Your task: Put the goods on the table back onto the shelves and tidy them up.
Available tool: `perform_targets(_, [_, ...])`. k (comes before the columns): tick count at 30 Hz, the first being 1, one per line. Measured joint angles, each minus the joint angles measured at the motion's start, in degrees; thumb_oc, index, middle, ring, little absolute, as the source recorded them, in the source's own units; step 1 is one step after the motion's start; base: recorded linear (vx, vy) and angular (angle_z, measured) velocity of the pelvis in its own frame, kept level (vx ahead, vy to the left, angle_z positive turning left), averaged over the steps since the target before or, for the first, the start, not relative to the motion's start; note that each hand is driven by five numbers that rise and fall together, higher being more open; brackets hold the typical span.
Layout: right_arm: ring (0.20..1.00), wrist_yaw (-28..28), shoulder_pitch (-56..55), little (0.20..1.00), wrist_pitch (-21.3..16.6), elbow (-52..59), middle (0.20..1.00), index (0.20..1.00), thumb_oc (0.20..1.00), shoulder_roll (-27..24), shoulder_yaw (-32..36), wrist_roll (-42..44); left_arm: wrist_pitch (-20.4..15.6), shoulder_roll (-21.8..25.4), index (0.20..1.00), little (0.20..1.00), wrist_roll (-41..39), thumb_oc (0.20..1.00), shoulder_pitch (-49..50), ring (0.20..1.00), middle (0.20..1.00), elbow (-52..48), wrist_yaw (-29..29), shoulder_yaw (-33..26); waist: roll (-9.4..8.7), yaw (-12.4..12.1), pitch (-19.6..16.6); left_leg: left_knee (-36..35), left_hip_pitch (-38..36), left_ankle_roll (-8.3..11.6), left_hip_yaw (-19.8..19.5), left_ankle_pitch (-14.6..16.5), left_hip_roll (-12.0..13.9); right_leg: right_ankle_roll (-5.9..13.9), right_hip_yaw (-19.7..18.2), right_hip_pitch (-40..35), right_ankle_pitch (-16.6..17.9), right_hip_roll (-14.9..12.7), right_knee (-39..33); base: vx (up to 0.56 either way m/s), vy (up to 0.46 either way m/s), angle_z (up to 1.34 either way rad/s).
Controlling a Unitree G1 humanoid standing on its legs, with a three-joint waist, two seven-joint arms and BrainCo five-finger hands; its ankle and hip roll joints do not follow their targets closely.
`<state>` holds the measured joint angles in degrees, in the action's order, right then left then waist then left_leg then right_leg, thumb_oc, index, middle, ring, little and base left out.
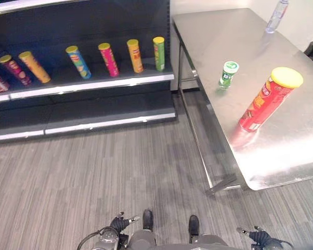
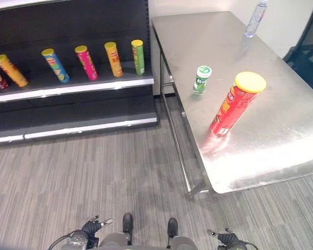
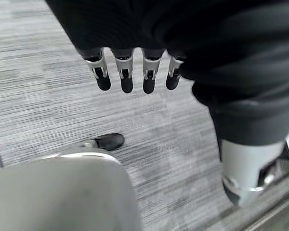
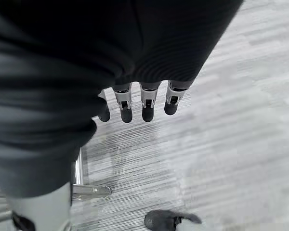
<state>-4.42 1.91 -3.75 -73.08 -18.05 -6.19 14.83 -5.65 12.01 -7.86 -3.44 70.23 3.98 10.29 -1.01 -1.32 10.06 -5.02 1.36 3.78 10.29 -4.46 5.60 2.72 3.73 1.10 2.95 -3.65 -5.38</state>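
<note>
Your left hand (image 3: pixel 135 72) and right hand (image 4: pixel 135 103) both hang low at your sides over the grey striped floor (image 1: pixel 94 172), fingers straight and relaxed, holding nothing. Out to the right, the stainless-steel table (image 1: pixel 281 151) has three items on it: one tall red crisp tube with a yellow lid (image 1: pixel 268 99) near the front, one small green canister with a white cap (image 1: pixel 228 74) just left of it, and one clear plastic bottle (image 1: pixel 277 15) at the far edge. On the dark shelf (image 1: pixel 94 83) to the left you can count six upright tubes, with a partly cropped red pack at the far left. I judge the shelving barely begun: all three table goods remain.
</note>
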Motion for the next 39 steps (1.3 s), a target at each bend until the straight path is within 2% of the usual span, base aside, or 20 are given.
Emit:
perform_targets(1, [1.0, 0.0, -0.2, 1.0, 0.0, 0.1, 1.0, 1.0, 1.0, 0.3, 0.0, 0.1, 0.0, 0.3, 1.0, 1.0, 0.0, 1.0, -0.6, 1.0, 1.0, -0.1, 0.0, -0.2, -0.65, 0.2, 0.0, 0.0, -0.2, -0.64, 0.7, 0.3, -0.9, 0.38, -0.2, 0.3, 0.5, -0.9, 0.0, 0.03, 0.273, -0.5])
perform_targets(3, [1.0, -0.1, -0.6, 1.0, 0.0, 0.5, 1.0, 1.0, 1.0, 0.4, 0.5, 0.7, -0.1, 0.9, 1.0, 1.0, 0.0, 1.0, -1.4, 1.0, 1.0, -0.9, 0.1, -0.2, -0.82, 0.9, -0.2, 0.0, -0.8, -1.91, 2.7, 1.0, -2.2, 2.05, -1.3, 0.7, 1.7, -2.0, 0.4, 0.01, 0.21, -0.4])
perform_targets(5, [1.0, -0.3, -0.3, 1.0, 0.0, 1.1, 1.0, 1.0, 1.0, 0.5, 0.8, 1.2, -0.3, 1.9, 1.0, 1.0, -0.1, 1.0, -1.6, 1.0, 1.0, -1.8, 0.3, -0.3, -1.18, 1.0, -0.2, 0.0, -1.0, -2.67, 4.6, 1.5, -2.8, 2.4, -2.6, 1.4, 2.0, -2.5, 0.4, 0.01, 0.171, -0.53])
perform_targets(8, [1.0, -0.6, 0.1, 1.0, -0.6, 2.8, 1.0, 1.0, 1.0, -0.9, 7.6, 4.2, -0.6, 3.8, 1.0, 1.0, -0.2, 1.0, -2.3, 1.0, 1.0, -2.2, 0.4, -1.8, -1.68, 1.5, -0.3, 0.0, -1.6, -3.21, 7.3, 2.5, -3.4, 3.5, -4.8, 2.4, 2.8, -2.7, 0.4, 0.0, 0.067, -0.51])
perform_targets(10, [1.0, -1.4, 0.8, 1.0, -0.5, 2.7, 1.0, 1.0, 1.0, -3.1, 11.8, 5.6, -0.8, 5.7, 1.0, 1.0, -0.4, 1.0, -2.9, 1.0, 1.0, -2.4, 0.4, -2.0, -2.64, 2.2, -0.3, 0.0, -1.9, -3.15, 8.6, 2.9, -3.2, 4.03, -5.0, 2.7, 3.2, -2.7, 0.4, -0.02, 0.061, -0.29])
perform_targets(12, [1.0, -2.0, 0.7, 1.0, 0.2, 4.9, 1.0, 1.0, 1.0, -6.1, 17.2, 7.1, -0.8, 7.6, 1.0, 1.0, -0.6, 1.0, -3.4, 1.0, 1.0, -2.6, 0.3, -3.0, -4.79, 2.6, -0.2, 0.0, -2.1, -2.88, 10.4, 3.4, -3.2, 4.77, -5.7, 4.2, 4.1, -2.4, 0.4, 0.01, 0.029, -0.53])
perform_targets(14, [1.0, -3.5, 1.1, 1.0, -0.7, 6.0, 1.0, 1.0, 1.0, -11.9, 22.0, 9.4, -0.8, 8.4, 1.0, 1.0, -0.6, 1.0, -3.1, 1.0, 1.0, -1.9, 0.4, -3.9, -5.35, 2.4, -0.1, 0.0, -2.2, -3.21, 12.6, 3.6, -3.0, 6.0, -5.8, 4.5, 3.6, -3.0, 0.3, 0.01, -0.002, -0.45])
perform_targets(15, [1.0, -4.7, -1.5, 1.0, -1.1, 10.3, 1.0, 1.0, 1.0, -15.5, 24.5, 10.1, -0.9, 8.2, 1.0, 1.0, -0.6, 1.0, -2.9, 1.0, 1.0, -2.0, 0.4, -4.2, -5.31, 2.6, -0.1, 0.0, -2.4, -3.25, 12.6, 3.7, -2.6, 7.17, -4.4, 4.4, 2.5, -3.0, 0.4, 0.01, -0.001, -0.09])
perform_targets(17, [1.0, -6.0, -4.5, 1.0, -1.0, 16.9, 1.0, 1.0, 1.0, -19.3, 26.5, 10.0, -0.9, 7.9, 1.0, 1.0, -0.5, 1.0, -2.4, 1.0, 1.0, -2.1, 0.4, -4.4, -5.84, 2.9, -0.4, 0.0, -2.4, -2.91, 12.6, 3.7, -2.1, 7.16, -3.1, 4.5, 2.5, -2.6, 0.4, 0.03, -0.01, -0.05])
perform_targets(18, [1.0, -6.6, -5.2, 1.0, 0.3, 24.0, 1.0, 1.0, 1.0, -20.6, 29.4, 10.0, -0.9, 7.2, 1.0, 1.0, -0.5, 1.0, -1.3, 1.0, 1.0, -2.7, 0.3, -5.7, -5.76, 3.8, -0.4, 0.0, -2.5, -2.66, 12.5, 3.8, -1.8, 7.13, -3.0, 4.4, 2.5, -2.3, 0.2, 0.03, -0.034, -0.14])
perform_targets(19, [1.0, -7.4, -6.7, 1.0, -2.9, 37.5, 1.0, 1.0, 1.0, -23.6, 32.3, 9.7, -1.0, 5.8, 1.0, 1.0, -0.5, 1.0, 0.5, 1.0, 1.0, -2.8, 0.3, -6.4, -4.54, 5.0, -0.4, 0.0, -2.4, -2.2, 12.7, 3.4, -1.7, 6.59, -3.4, 4.8, 2.9, -2.1, 0.0, 0.06, -0.05, -0.12])
perform_targets(20, [1.0, -7.8, -5.6, 1.0, -5.4, 42.8, 1.0, 1.0, 1.0, -28.2, 32.0, 9.0, -1.0, 4.6, 1.0, 1.0, -0.5, 1.0, 1.0, 1.0, 1.0, -2.9, 0.3, -6.3, -4.01, 5.6, -0.5, 0.0, -2.4, -2.02, 12.6, 3.3, -1.5, 6.17, -3.3, 4.8, 3.3, -1.8, 0.1, 0.03, -0.044, -0.09])
perform_targets(21, [1.0, -7.7, -4.9, 1.0, -7.3, 43.5, 1.0, 1.0, 1.0, -30.5, 31.9, 8.7, -1.1, 4.0, 1.0, 1.0, -0.5, 1.0, 1.0, 1.0, 1.0, -2.8, 0.3, -6.3, -3.83, 5.6, -0.7, 0.0, -2.4, -1.9, 12.5, 3.2, -1.4, 5.27, -3.3, 4.8, 3.9, -1.6, 0.3, 0.07, -0.07, 0.04])
perform_targets(24, [1.0, -6.7, 0.6, 1.0, -8.4, 53.4, 1.0, 1.0, 1.0, -35.7, 31.2, 8.8, -1.3, 3.3, 1.0, 1.0, -0.4, 1.0, 2.0, 1.0, 1.0, -5.1, 0.0, -6.1, -3.66, 4.6, -0.8, 0.0, -2.7, -1.29, 12.1, 2.8, -0.4, 4.75, -2.7, 4.1, 3.8, -0.8, 0.2, 0.07, -0.073, 0.06])
perform_targets(25, [1.0, -5.2, 4.2, 1.0, -10.4, 55.8, 1.0, 1.0, 1.0, -38.4, 28.9, 8.8, -1.4, 3.2, 1.0, 1.0, -0.4, 1.0, 2.2, 1.0, 1.0, -5.6, -0.6, -5.7, -3.6, 4.2, -0.9, 0.0, -3.3, -1.1, 12.1, 2.7, -0.2, 4.49, -2.7, 3.6, 3.9, -0.4, 0.2, 0.08, -0.06, 0.06])
perform_targets(28, [1.0, -1.6, 10.3, 1.0, -11.6, 58.9, 1.0, 1.0, 1.0, -43.3, 24.4, 10.2, -2.1, 3.1, 1.0, 1.0, -0.4, 1.0, 3.1, 1.0, 1.0, -6.9, -1.7, -4.9, -3.02, 2.5, -1.4, 0.0, -3.7, -0.95, 10.4, 2.6, 0.1, 4.56, -0.8, 2.0, 3.2, -0.5, 0.2, 0.08, -0.058, 0.27])
perform_targets(32, [1.0, 2.3, 18.7, 1.0, -11.9, 58.6, 1.0, 1.0, 1.0, -46.5, 14.7, 12.3, -2.2, 3.2, 1.0, 1.0, -0.4, 1.0, 4.1, 1.0, 1.0, -6.5, -2.2, -3.4, -2.87, 1.2, -2.2, 0.0, -4.3, -0.9, 9.0, 2.5, 0.0, 4.59, 0.8, 0.7, 2.8, -0.7, 0.2, 0.04, -0.05, 0.26])
perform_targets(35, [1.0, 5.4, 20.0, 1.0, -12.1, 60.0, 1.0, 1.0, 1.0, -47.5, 12.1, 14.1, -2.5, 2.9, 1.0, 1.0, -0.5, 1.0, 5.5, 1.0, 1.0, -6.5, -2.4, -3.5, -2.91, -0.3, -2.3, 0.0, -4.3, -0.9, 7.9, 2.5, -0.1, 4.8, 1.8, 0.0, 2.5, -1.0, 0.2, 0.03, -0.036, 0.17])
perform_targets(39, [1.0, 7.4, 22.9, 1.0, -12.0, 59.8, 1.0, 1.0, 1.0, -47.7, 9.5, 17.8, -2.5, 2.8, 1.0, 1.0, -0.5, 1.0, 7.3, 1.0, 1.0, -6.0, -2.5, -3.5, -2.93, -0.7, -2.4, 0.0, -4.2, -0.85, 7.1, 2.5, -0.1, 4.52, 2.9, -0.3, 2.3, -1.0, 0.2, 0.02, -0.037, 0.11])
